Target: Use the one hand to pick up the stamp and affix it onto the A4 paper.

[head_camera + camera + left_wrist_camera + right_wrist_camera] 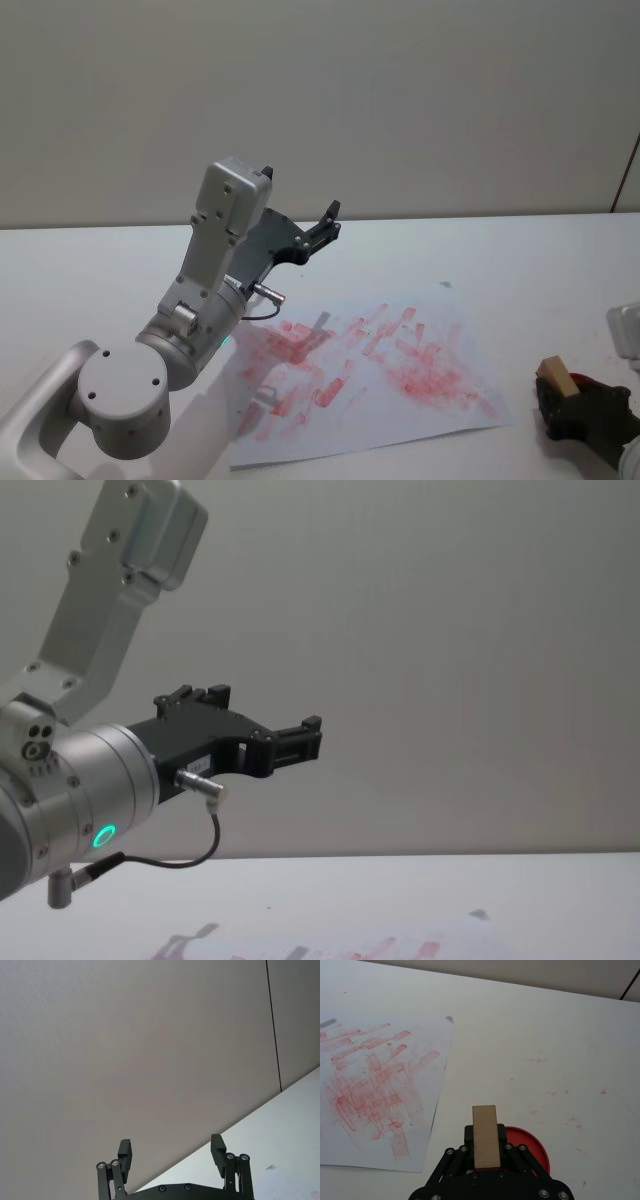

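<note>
Stamp (485, 1136), pale rectangular wooden block, clamped in your black ribbed right gripper (485, 1149) at round red ink pad (532, 1142), 4 o'clock off red-marked white A4 paper (427, 1040). Light, rigid; hold mid-sides. Left gripper (172, 1152) parked high, spread.

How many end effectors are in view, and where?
2. Left end effector: raised, open, left of centre. Right end effector: near right, shut on the wooden stamp over the red ink pad.

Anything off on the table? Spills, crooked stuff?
The A4 paper lies askew, crowded with overlapping red stamp marks. Stray red ink specks dot the bare table beside it, near the red ink pad. The right gripper holds the wooden stamp by that pad; left gripper is raised, open.
</note>
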You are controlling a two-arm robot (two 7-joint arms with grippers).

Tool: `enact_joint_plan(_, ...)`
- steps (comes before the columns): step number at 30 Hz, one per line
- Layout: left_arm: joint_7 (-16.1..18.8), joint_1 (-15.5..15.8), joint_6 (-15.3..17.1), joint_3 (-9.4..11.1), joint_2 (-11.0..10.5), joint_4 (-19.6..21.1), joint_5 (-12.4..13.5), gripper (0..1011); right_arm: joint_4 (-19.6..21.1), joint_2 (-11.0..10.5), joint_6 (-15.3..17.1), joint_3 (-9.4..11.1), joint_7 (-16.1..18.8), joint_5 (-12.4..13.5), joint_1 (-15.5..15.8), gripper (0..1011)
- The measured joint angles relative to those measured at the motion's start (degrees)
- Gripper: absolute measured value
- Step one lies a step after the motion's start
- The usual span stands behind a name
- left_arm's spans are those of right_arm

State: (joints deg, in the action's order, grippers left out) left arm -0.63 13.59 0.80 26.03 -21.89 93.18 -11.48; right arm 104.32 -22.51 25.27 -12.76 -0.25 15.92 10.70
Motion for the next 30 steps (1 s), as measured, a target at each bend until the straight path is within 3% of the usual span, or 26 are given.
enact_joint_plan(30, 0.0, 0.0, 0.0, 0.0, 0.0, 0.0, 0.0, 1001, 0.0, 0.0, 0.0, 0.0, 0.0, 0.0, 0.0, 219)
